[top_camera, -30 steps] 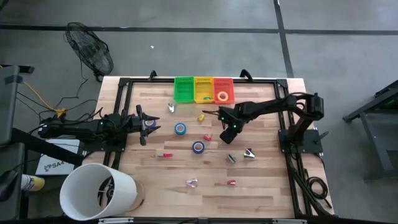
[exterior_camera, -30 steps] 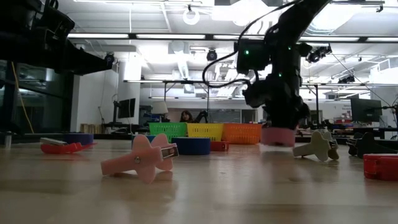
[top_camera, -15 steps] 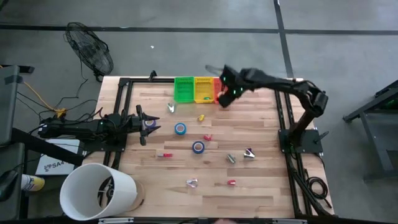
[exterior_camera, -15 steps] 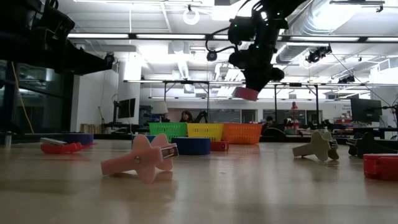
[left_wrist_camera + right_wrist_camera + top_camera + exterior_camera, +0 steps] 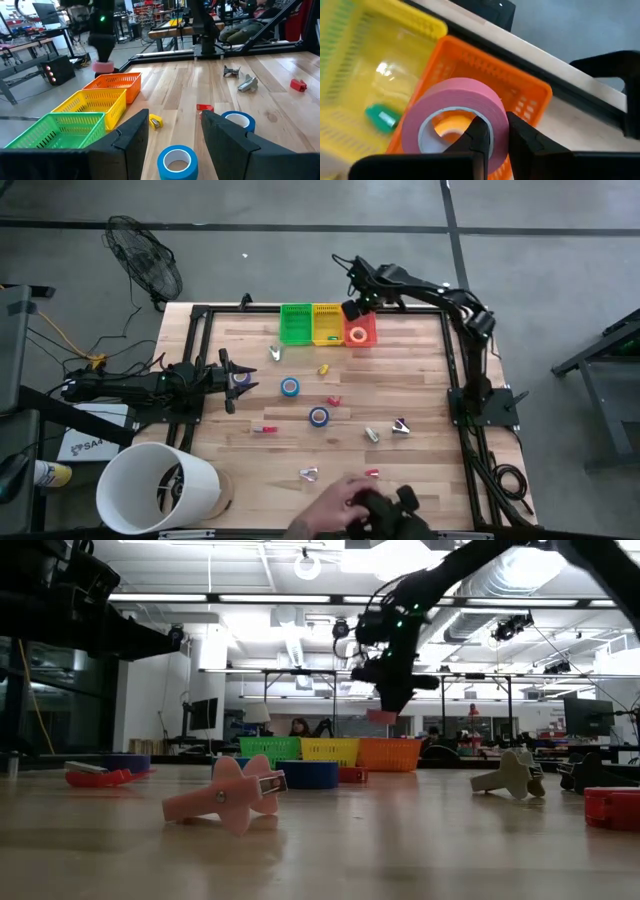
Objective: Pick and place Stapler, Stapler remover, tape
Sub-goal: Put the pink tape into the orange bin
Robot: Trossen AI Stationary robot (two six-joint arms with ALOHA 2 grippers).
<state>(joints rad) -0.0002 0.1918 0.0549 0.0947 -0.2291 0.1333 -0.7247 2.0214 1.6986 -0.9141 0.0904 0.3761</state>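
My right gripper (image 5: 352, 309) hangs over the far edge of the table, shut on a pink tape roll (image 5: 454, 114) that also shows in the low view (image 5: 382, 716), above the orange basket (image 5: 362, 326). An orange-yellow ring (image 5: 357, 335) lies in that basket. Two blue tape rolls (image 5: 289, 387) (image 5: 318, 417) lie flat on the table. My left gripper (image 5: 172, 134) waits open at the table's left side, just short of the nearer blue roll (image 5: 176, 161). Small staplers and claw-like staple removers lie scattered on the wood. My right gripper pinches the pink roll's wall (image 5: 496, 116): one finger (image 5: 477, 134) stands inside the centre hole and the other (image 5: 521, 136) outside. The fingers come from above, pointing down. The roll is lifted clear and hangs over the orange basket (image 5: 520, 95).
Green (image 5: 295, 323), yellow (image 5: 327, 323) and orange baskets stand in a row at the far edge; a green piece (image 5: 381, 117) lies in the yellow one. A person's hand (image 5: 335, 505) with a dark object reaches over the near edge. A white bucket (image 5: 160, 485) stands at the near left corner.
My right gripper has lifted the pink roll off the middle of the table and carried it up and toward the far edge, to above the orange basket. A person's hand has come in at the near edge.
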